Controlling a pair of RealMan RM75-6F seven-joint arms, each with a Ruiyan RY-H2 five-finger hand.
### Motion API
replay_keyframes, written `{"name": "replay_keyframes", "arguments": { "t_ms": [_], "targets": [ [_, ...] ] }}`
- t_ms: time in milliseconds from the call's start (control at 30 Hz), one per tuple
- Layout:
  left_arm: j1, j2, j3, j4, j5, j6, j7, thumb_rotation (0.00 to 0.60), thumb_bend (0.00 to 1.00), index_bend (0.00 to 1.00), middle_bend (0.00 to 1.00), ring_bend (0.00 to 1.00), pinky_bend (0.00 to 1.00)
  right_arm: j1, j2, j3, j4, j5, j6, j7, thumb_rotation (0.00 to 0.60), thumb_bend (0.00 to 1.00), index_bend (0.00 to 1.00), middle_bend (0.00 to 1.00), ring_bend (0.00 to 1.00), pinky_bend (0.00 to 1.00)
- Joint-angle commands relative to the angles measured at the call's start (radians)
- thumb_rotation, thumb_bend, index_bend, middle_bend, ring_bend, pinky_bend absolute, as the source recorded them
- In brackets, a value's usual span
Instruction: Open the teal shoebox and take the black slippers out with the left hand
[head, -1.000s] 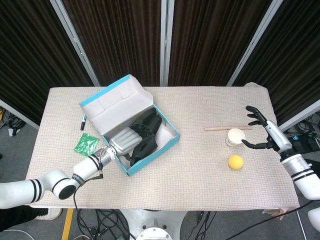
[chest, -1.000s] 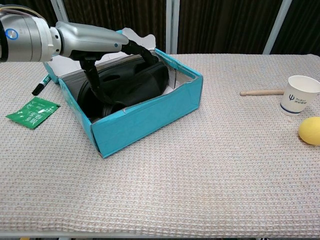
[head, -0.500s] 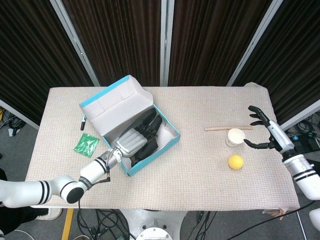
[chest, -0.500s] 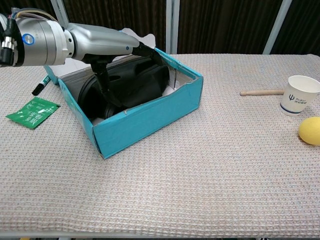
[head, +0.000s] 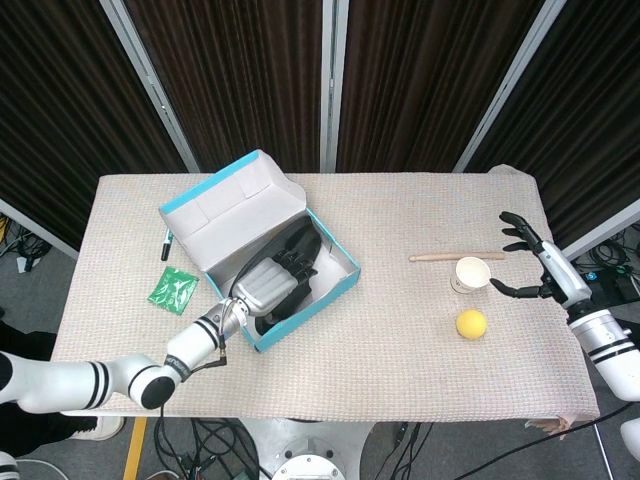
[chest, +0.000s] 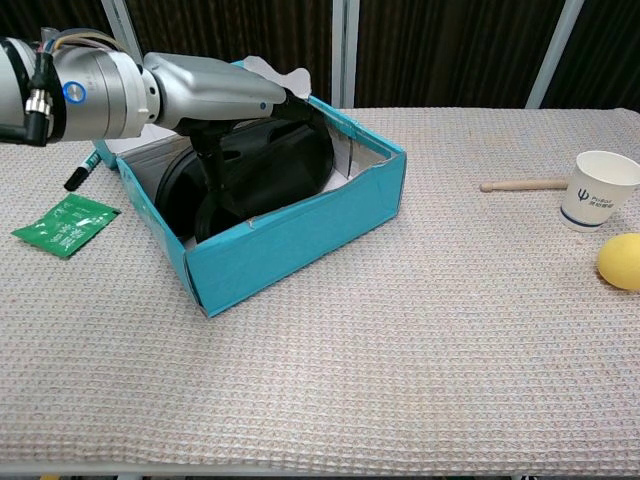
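Dark curtains behind; beige counter (head: 400, 300). Teal shoebox (chest: 300, 235) left of centre, lid off. Left hand (head: 268, 283) grasping black slippers (chest: 265, 165) inside. Right hand (head: 530, 265) released, far right. Next: prob. lift slippers clear w/o snagging box wall.

Left hand (chest: 215, 95) inside open teal shoebox (chest: 300, 235), on black slippers (chest: 265, 165)

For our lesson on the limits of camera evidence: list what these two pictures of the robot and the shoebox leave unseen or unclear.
- Left hand fingertips: both views, buried among the slippers in the shoebox; grip cannot be told.
- Number of slippers: both views, one dark mass under the hand.
- Right hand: outside the chest view.
- Cup print: too small to read.
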Motion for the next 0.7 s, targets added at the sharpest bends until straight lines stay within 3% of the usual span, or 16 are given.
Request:
{"name": "replay_keyframes", "arguments": {
  "t_ms": [33,600,700],
  "targets": [
    [-0.002,-0.01,0.016,0.016,-0.028,0.031,0.037,0.6,0.1,0.1,0.05,0.02,0.1,0.0,0.001,0.0,0.001,0.0,0.0,0.001,0.6,0.16,0.0,0.04,0.1,0.24],
    [-0.064,-0.019,0.063,0.066,-0.12,-0.016,0.136,0.6,0.1,0.1,0.05,0.02,0.1,0.001,0.003,0.001,-0.006,0.005,0.004,0.004,0.6,0.16,0.0,0.04,0.1,0.24],
    [-0.069,-0.029,0.07,0.08,-0.109,-0.015,0.141,0.6,0.14,0.15,0.06,0.02,0.1,-0.001,0.003,0.001,-0.005,0.007,0.005,0.006,0.6,0.16,0.0,0.04,0.1,0.24]
  ]
}}
